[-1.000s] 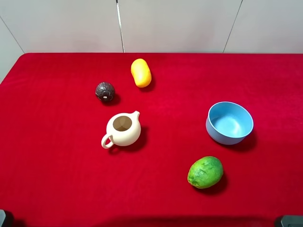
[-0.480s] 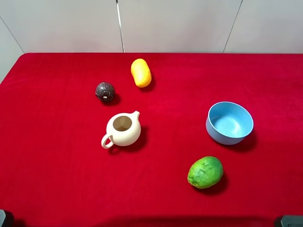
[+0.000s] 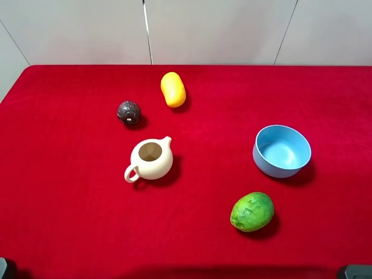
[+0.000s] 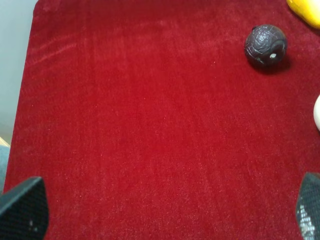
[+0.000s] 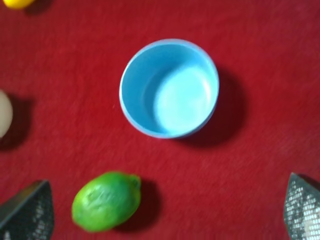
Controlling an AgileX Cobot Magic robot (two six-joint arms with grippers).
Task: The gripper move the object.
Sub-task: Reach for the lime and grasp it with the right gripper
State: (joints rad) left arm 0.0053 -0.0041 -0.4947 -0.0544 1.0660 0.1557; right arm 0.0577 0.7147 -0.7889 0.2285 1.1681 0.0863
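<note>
While the left tool (image 4: 165, 210) and right tool (image 5: 165, 212) hang spread open, the lime (image 5: 106, 201) lies on the worktop (image 3: 70, 221) beyond the right one, clear of its fingers (image 5: 30, 212), long axis slanting near-left to far-right, toward the blue bowl (image 3: 282, 151).

Cloth (image 3: 70, 203): uniform deep red. Lime (image 3: 252, 211): bright green, mottled with paler patches. Bowl (image 3: 264, 163): light blue, uniform. Pitcher (image 3: 151, 161): cream. Oval fruit (image 3: 173, 89): yellow-orange. Ball (image 3: 128, 112): dark brown, wrinkled-looking, one whitish spot. Back wall (image 3: 221, 29): off-white.
</note>
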